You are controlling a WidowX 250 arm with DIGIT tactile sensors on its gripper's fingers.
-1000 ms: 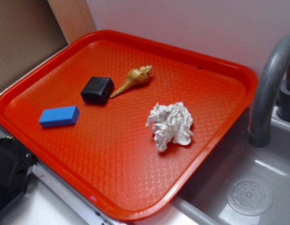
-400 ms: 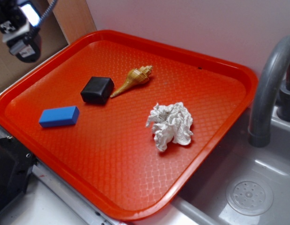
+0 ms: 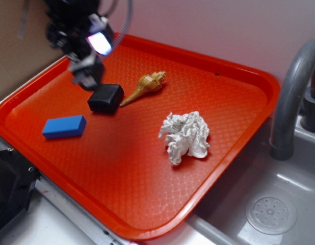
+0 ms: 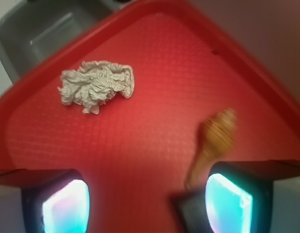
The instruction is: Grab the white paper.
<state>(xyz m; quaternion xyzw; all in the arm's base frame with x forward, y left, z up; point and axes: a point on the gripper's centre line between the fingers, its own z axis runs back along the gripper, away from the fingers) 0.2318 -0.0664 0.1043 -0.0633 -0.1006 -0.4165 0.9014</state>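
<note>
- White, crumpled tissue-like paper (image 3: 185, 137) lies on the orange-red textured plastic tray (image 3: 147, 204), toward the tray's 4 o'clock side in the exterior view, near the rim that borders the grey sink (image 3: 269, 214).
- Nothing touches the paper; it sits well apart from the other things on the tray.
- Black robot gripper (image 3: 88, 71) hangs over the tray's 10 o'clock part, just above the black rounded block (image 3: 105, 98), so the paper lies toward 4 o'clock from it, across open tray.
- In the wrist view the jaws stand spread, one glowing pad (image 4: 66, 206) at lower left and the other at lower right, with tray and part of the black block between them; they grip nothing.
- From the wrist camera the paper (image 4: 96, 86) sits at about 11 o'clock, ahead of the jaws and left of their midline.
- Its long axis there runs roughly 9 to 3 o'clock, much like the line between the pads, so I judge a wrist turn may suit the grasp.
- The tan spiral seashell (image 3: 145, 86) shows blurred at 4 o'clock in the wrist view (image 4: 215, 138), just ahead of the right pad.
- Only the exterior view shows the blue rectangular block (image 3: 64, 126), at the tray's 8 o'clock, and the grey curved tap (image 3: 290, 97); only the wrist view shows the gap between the jaws.
</note>
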